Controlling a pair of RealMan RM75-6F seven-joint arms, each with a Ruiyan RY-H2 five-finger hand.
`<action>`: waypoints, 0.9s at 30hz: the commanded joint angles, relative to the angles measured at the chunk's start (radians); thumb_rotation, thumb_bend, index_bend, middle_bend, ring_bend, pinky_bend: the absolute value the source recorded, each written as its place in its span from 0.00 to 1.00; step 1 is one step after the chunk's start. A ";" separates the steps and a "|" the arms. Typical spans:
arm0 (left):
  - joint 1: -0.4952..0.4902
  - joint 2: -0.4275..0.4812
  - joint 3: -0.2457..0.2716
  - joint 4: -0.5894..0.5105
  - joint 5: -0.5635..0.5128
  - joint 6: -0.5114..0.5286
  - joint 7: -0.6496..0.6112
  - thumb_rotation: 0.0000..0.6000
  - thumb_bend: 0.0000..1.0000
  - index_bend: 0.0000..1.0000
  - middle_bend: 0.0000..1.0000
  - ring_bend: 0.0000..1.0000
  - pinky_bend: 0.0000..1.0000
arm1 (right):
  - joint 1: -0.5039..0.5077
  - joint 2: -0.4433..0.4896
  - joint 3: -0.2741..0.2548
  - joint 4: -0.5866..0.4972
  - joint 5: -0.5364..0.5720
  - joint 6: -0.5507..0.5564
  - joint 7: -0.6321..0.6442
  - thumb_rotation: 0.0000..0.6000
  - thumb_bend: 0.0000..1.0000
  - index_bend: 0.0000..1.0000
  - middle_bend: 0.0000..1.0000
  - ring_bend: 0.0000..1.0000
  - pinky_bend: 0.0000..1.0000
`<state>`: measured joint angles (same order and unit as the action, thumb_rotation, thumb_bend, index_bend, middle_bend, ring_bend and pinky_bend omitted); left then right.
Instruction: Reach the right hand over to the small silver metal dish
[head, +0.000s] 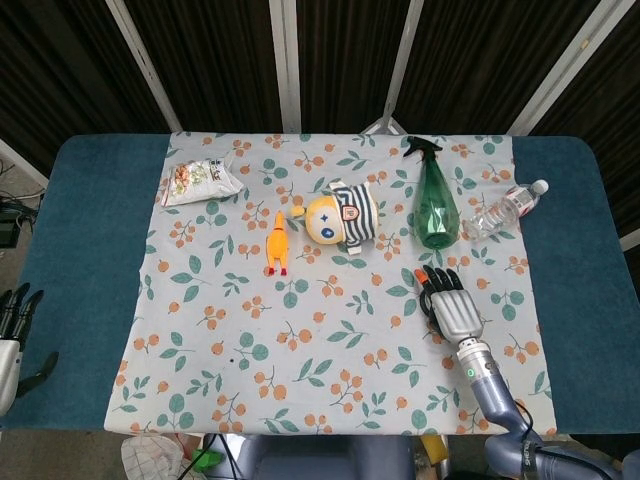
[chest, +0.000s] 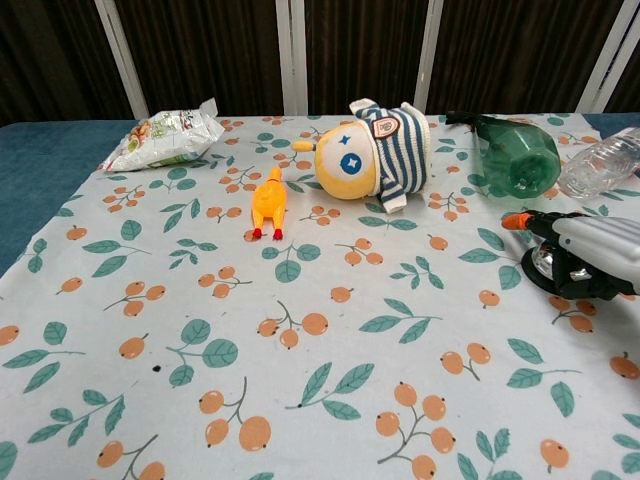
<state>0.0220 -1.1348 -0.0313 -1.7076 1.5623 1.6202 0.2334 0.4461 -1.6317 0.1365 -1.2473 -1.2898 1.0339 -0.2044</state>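
Observation:
The small silver metal dish (chest: 543, 266) on its dark base stands on the floral cloth at the right, and only its left part shows in the chest view. My right hand (chest: 588, 247) lies flat and low over it, orange-tipped fingers stretched out and dark thumb beside the dish's near side. From the head view the right hand (head: 452, 302) covers the dish completely. I cannot see any grip on the dish. My left hand (head: 14, 335) hangs off the table's left edge with fingers apart, holding nothing.
A green spray bottle (head: 433, 205) and a clear water bottle (head: 505, 209) lie just beyond the right hand. A striped plush doll (head: 342, 220), an orange rubber chicken (head: 277, 243) and a snack bag (head: 200, 181) sit further left on the cloth.

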 joint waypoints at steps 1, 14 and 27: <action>-0.001 -0.001 0.000 -0.001 -0.001 -0.001 0.002 1.00 0.40 0.05 0.00 0.03 0.16 | 0.000 -0.006 -0.007 0.012 -0.002 -0.003 0.010 1.00 1.00 0.09 0.00 0.00 0.00; 0.006 0.006 0.005 -0.005 0.005 0.009 -0.009 1.00 0.40 0.05 0.00 0.03 0.16 | 0.005 0.043 -0.005 -0.064 -0.014 0.017 -0.007 1.00 1.00 0.09 0.00 0.00 0.00; 0.011 0.021 0.008 -0.007 0.010 0.016 -0.043 1.00 0.40 0.05 0.00 0.03 0.16 | -0.119 0.359 0.033 -0.484 -0.146 0.314 -0.002 1.00 1.00 0.09 0.00 0.00 0.00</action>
<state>0.0325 -1.1143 -0.0237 -1.7143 1.5718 1.6363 0.1910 0.3796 -1.3589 0.1761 -1.6442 -1.3886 1.2743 -0.2077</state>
